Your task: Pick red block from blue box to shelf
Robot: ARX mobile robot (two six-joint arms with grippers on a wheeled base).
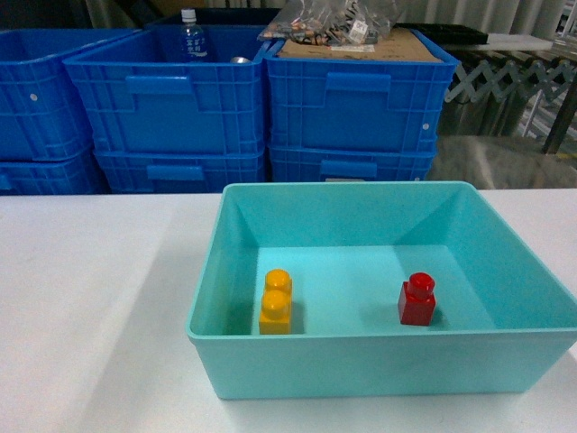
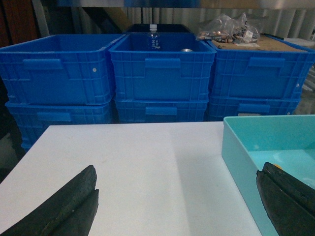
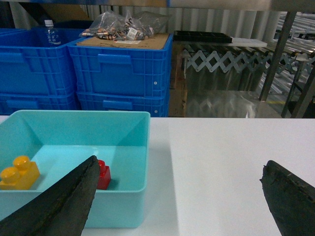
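The red block (image 1: 417,300) stands upright on the floor of the blue box (image 1: 379,187), towards its right side. In the right wrist view the red block (image 3: 104,175) shows just past my right gripper's left finger (image 3: 69,201). My right gripper (image 3: 180,161) is open and empty, over the white table just right of the blue box (image 3: 146,147). My left gripper (image 2: 178,168) is open and empty over the table left of the blue box (image 2: 236,147). Neither gripper shows in the head view. A steel edge of the shelf (image 3: 221,4) runs above the crates.
An orange-yellow two-stud brick (image 1: 276,302) stands in the box's left half. Dark blue crates (image 1: 352,99) are stacked behind the table (image 1: 90,298), one holding a water bottle (image 1: 189,34), another topped with cardboard and bagged parts (image 1: 338,23). A folding metal gate (image 3: 221,61) stands to the right.
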